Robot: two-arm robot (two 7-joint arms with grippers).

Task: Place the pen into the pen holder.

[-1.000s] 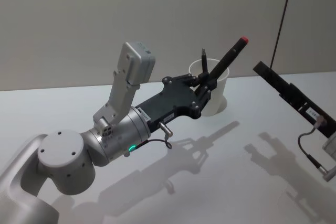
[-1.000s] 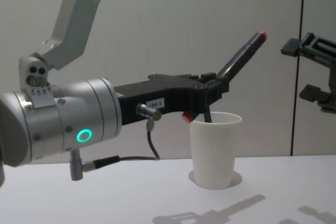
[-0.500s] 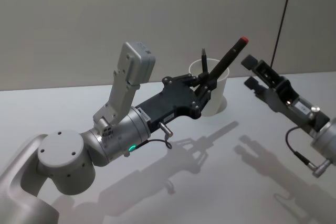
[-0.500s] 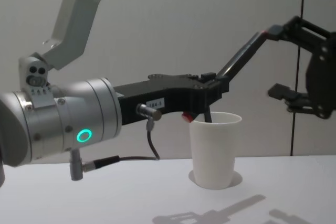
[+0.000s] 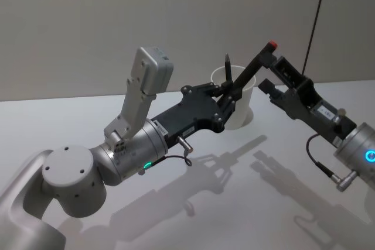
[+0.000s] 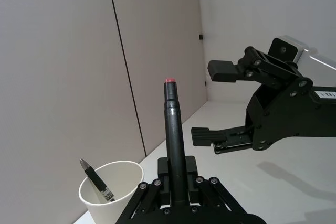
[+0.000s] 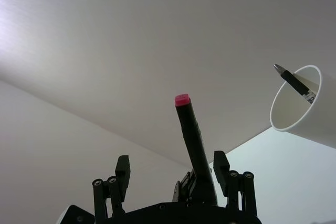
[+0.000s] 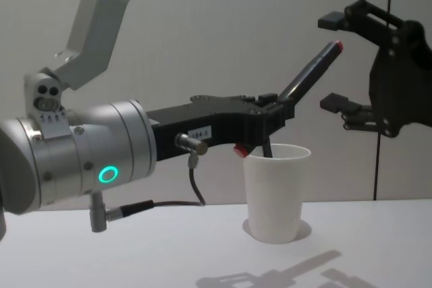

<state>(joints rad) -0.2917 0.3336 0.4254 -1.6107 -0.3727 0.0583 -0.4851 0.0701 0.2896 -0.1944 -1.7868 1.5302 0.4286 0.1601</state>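
My left gripper (image 5: pixel 229 96) is shut on a black pen (image 5: pixel 253 69) with a red end, holding it tilted upward just in front of the pen holder (image 5: pixel 240 115), a white paper cup. A second dark pen (image 5: pixel 227 65) stands in that cup. My right gripper (image 5: pixel 266 69) is open, with its fingertips just short of the held pen's red end. The chest view shows the pen (image 8: pixel 312 72) rising toward the open right gripper (image 8: pixel 331 61) fingers, above the cup (image 8: pixel 277 193). In the right wrist view the pen (image 7: pixel 191 135) appears between the fingers, nearer one of them.
The cup stands at the far side of a white table (image 5: pixel 234 203), close to a plain wall. The left arm's forearm stretches across the table's middle. A dark vertical seam (image 5: pixel 316 16) runs down the wall at the right.
The right gripper has come in from the right and now stands open just short of the pen's red end. The left arm, the pen and the cup have not moved.
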